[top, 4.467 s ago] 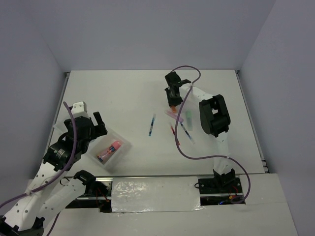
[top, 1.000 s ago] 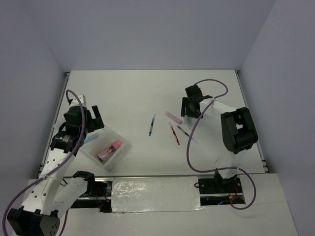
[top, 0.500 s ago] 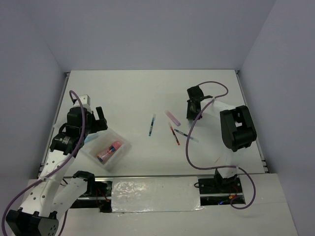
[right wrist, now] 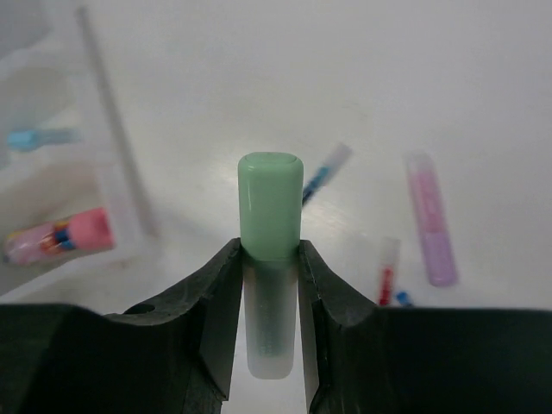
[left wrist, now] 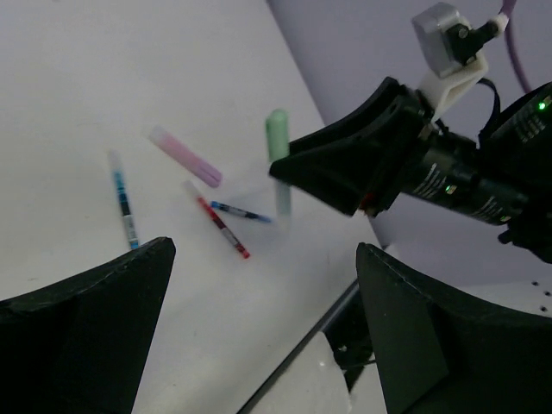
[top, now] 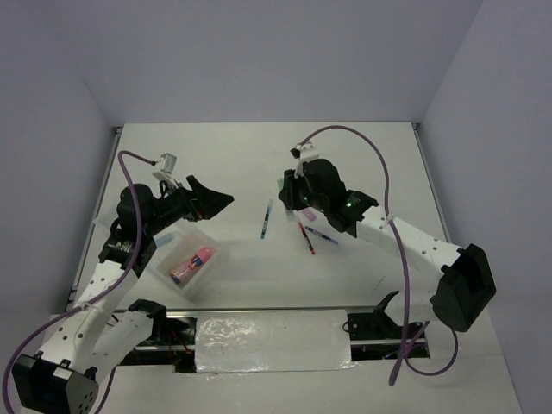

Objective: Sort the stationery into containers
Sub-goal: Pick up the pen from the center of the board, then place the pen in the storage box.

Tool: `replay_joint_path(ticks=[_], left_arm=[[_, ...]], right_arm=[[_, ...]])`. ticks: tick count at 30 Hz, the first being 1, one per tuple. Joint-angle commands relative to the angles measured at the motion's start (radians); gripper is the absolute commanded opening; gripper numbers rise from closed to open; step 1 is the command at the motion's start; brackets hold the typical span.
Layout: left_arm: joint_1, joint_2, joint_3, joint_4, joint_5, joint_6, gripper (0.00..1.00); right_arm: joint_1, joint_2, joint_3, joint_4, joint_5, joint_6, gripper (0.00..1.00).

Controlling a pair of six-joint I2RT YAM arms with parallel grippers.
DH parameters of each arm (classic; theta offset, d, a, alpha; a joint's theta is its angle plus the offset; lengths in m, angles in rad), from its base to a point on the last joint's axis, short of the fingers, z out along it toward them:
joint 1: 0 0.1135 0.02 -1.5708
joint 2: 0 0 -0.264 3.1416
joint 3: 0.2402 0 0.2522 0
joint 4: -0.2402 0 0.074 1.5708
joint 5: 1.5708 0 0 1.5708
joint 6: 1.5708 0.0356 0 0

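My right gripper (right wrist: pixel 269 255) is shut on a green-capped highlighter (right wrist: pixel 270 211) and holds it upright above the table; it also shows in the left wrist view (left wrist: pixel 277 148). In the top view the right gripper (top: pixel 293 190) hovers over the loose pens. Below lie a purple highlighter (right wrist: pixel 430 222), a blue pen (top: pixel 266 219), a red pen (top: pixel 305 237) and a second blue pen (top: pixel 321 233). The clear tray (top: pixel 211 240) at the left holds the pink tube (top: pixel 192 265) and a blue highlighter (right wrist: pixel 39 138). My left gripper (top: pixel 207 205) is open and empty above the tray's far edge.
The right arm's black body (left wrist: pixel 448 172) and purple cable (top: pixel 362 138) hang over the middle right of the table. Grey walls close in the far and side edges. A taped metal rail (top: pixel 267 332) runs along the near edge.
My right gripper has risen from the table to above the pens, carrying the green highlighter. My left gripper has risen a little and turned to the right.
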Motion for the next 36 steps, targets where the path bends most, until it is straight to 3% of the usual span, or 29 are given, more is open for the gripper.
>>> replay_joint_path(ticks=[1,8,16,21,23,24,26,27,29,30,31,32,33,34,36], left_arm=[[-0.019,0.006,0.000,0.282,0.141,-0.171,0.99],[-0.068,-0.047,-0.032,0.273,0.099,-0.214,0.97],[-0.132,-0.089,-0.043,0.149,0.039,-0.193,0.91],[-0.160,-0.078,-0.026,0.103,0.020,-0.160,0.78],[-0.162,-0.072,-0.027,0.110,0.025,-0.160,0.66],[-0.163,-0.066,-0.028,0.112,0.035,-0.157,0.44],[-0.166,-0.055,-0.023,0.098,0.051,-0.150,0.21],[-0.166,-0.044,-0.018,0.086,0.057,-0.134,0.03],[-0.168,-0.043,0.006,0.031,0.054,-0.075,0.00],[-0.168,-0.044,0.024,-0.001,-0.007,-0.027,0.00],[-0.166,-0.041,0.099,-0.179,-0.079,0.031,0.00],[-0.168,-0.029,0.145,-0.277,-0.175,0.147,0.00],[-0.168,-0.018,0.187,-0.364,-0.288,0.206,0.00],[-0.168,-0.001,0.259,-0.447,-0.558,0.246,0.00],[-0.168,0.074,0.304,-0.639,-0.877,0.300,0.00]], right_arm=[[0.153,-0.053,0.007,0.080,-0.053,-0.023,0.15],[0.355,-0.071,0.081,0.098,0.002,-0.006,0.16],[0.418,-0.076,0.144,0.116,0.044,0.015,0.16],[0.456,-0.062,0.187,0.124,0.038,-0.002,0.17],[0.481,-0.051,0.191,0.142,0.030,-0.014,0.17],[0.490,-0.050,0.197,0.151,0.035,-0.022,0.17],[0.493,-0.036,0.200,0.167,0.056,-0.020,0.17],[0.493,-0.030,0.202,0.171,0.064,-0.020,0.18],[0.493,-0.008,0.219,0.158,0.085,-0.023,0.33],[0.493,-0.007,0.213,0.154,0.108,-0.014,0.49],[0.492,-0.011,0.202,0.153,0.130,-0.006,0.77],[0.492,-0.037,0.187,0.141,0.201,0.001,0.98],[0.484,-0.059,0.144,0.130,0.237,0.016,1.00],[0.479,-0.085,0.115,0.121,0.263,0.024,1.00],[0.469,-0.187,0.005,0.127,0.300,0.029,1.00]])
